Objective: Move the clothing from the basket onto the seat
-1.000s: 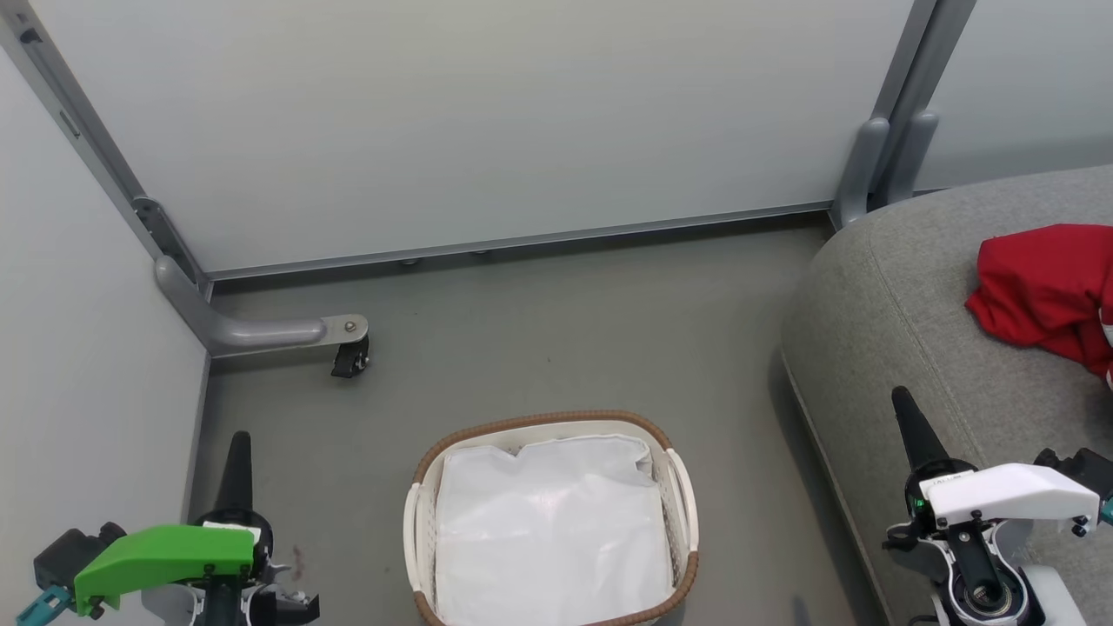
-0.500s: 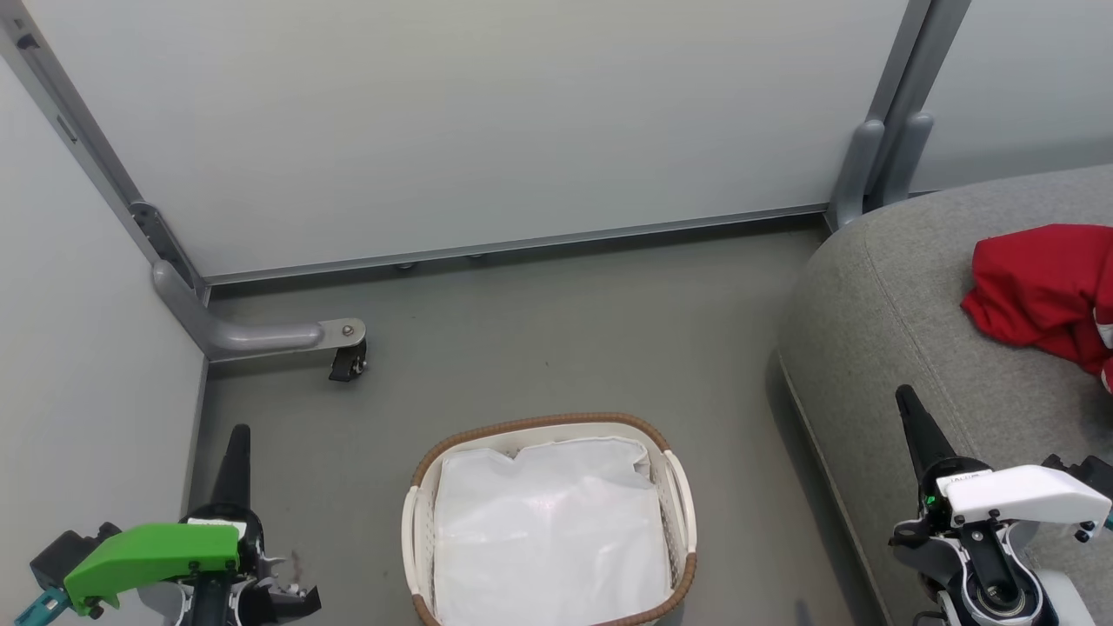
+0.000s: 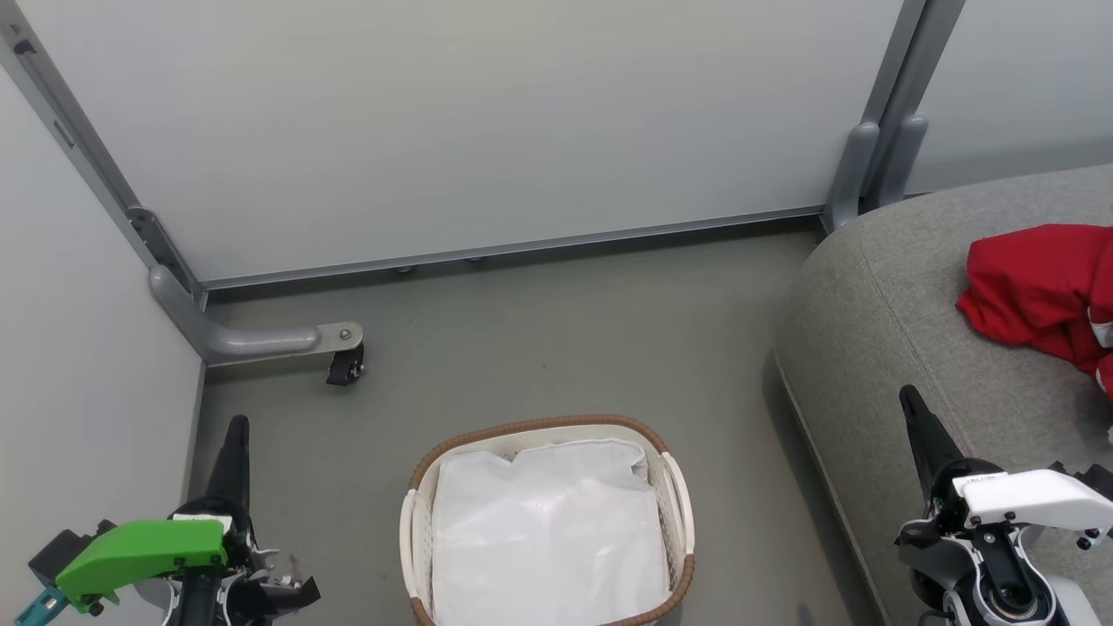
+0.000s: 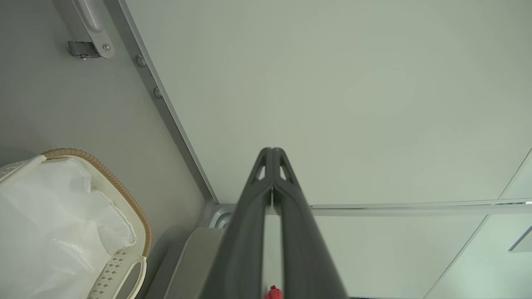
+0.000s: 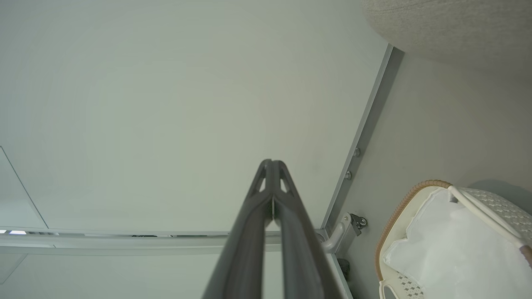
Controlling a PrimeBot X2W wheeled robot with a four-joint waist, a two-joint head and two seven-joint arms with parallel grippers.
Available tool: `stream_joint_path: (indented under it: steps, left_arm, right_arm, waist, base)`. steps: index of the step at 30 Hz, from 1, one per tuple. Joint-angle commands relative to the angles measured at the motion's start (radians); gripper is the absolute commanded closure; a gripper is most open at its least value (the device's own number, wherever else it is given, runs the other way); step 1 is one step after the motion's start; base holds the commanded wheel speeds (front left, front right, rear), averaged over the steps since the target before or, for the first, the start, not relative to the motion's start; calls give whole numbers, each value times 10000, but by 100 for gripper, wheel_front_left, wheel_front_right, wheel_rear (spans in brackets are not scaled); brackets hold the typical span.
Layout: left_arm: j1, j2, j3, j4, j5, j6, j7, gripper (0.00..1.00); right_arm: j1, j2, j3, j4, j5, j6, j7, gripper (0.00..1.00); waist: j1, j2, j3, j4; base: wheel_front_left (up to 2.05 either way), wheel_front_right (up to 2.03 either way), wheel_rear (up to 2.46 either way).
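The red clothing [image 3: 1035, 278] lies on the couch cushion [image 3: 869, 322]; the basket [image 3: 539, 423] holds only its liner [image 3: 548, 539]. The left gripper [image 3: 236, 428] and right gripper [image 3: 909, 398] are pressed together, empty. The task looks done, with no further move needed.

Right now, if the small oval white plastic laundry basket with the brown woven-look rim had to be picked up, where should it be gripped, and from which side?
Probably the white loop handle on the right side of the basket, coming down from above. It stands off the perforated wall, leaving a gap for one finger; the white cloth liner is too slack.
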Motion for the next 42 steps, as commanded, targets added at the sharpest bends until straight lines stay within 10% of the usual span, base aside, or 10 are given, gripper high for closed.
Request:
stream_joint_path:
  steps: [1, 42]
  left_arm:
    - [-166, 63, 60, -86, -222, -56, 77, 100]
    - [-153, 66, 113, -207, -1036, -60, 303, 100]
  right_arm:
    - [111, -64, -47, -97, 225, 1, 73, 100]
    - [207, -69, -132, -213, 1063, 0, 291, 100]
  waist:
    - [0, 0, -6, -6]
    - [0, 0, -54, -57]
  base:
    - [0, 0, 0]
    - [0, 0, 0]
